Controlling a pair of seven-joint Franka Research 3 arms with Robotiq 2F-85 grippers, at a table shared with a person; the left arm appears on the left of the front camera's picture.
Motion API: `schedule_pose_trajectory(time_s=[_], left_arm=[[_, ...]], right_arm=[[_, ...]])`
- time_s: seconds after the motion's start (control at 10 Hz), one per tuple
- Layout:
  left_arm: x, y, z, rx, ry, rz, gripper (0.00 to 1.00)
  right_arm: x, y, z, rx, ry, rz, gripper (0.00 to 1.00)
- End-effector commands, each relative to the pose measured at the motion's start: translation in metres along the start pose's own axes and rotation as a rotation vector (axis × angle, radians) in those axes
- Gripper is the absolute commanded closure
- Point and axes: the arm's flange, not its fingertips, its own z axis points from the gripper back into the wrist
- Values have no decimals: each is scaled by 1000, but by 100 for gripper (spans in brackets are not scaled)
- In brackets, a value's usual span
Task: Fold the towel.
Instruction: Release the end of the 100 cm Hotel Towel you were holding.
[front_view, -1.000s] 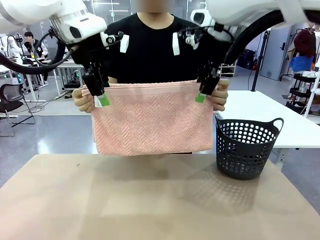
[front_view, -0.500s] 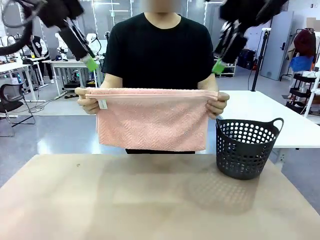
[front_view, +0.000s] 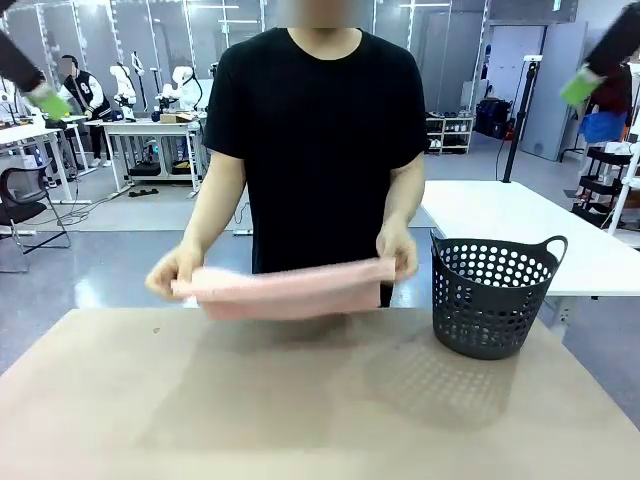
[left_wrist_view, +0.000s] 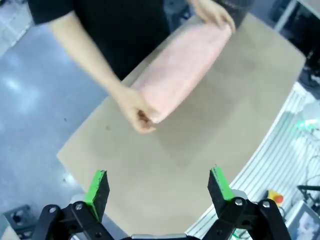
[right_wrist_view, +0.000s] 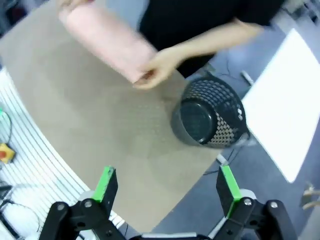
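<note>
Left claw (left_wrist_view: 159, 182) and right claw (right_wrist_view: 167, 182) hung high above the counter (front_view: 300, 410), out at either side, jaws spread wide, gripping nothing. Salmon-pink towel (front_view: 290, 291), folded into a long band, was low over the counter's far edge, its ends in the person's hands (front_view: 172, 278). Dark perforated basket (front_view: 495, 295) stood just beside.

towel (front_view: 290, 291) | salmon-pink | folded flat band | over table's far edge
</note>
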Motion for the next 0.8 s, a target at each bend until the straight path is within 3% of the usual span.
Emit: schedule_pose_trajectory(time_s=[0.0,0.2,0.4,0.7], left_arm=[[-28,7,5,59,-56,119,0],[-48,21,13,87,-65,198,0],[-49,22,13,97,-47,173,0],[-51,31,23,58,-63,184,0]], right_arm=[[-29,-14,-5,-36,-54,-164,0],[-49,-32,-4,-31,-67,-238,0],[-49,-35,-14,-33,-27,-232,0],[-55,-42,1,-26,-41,-215,0]])
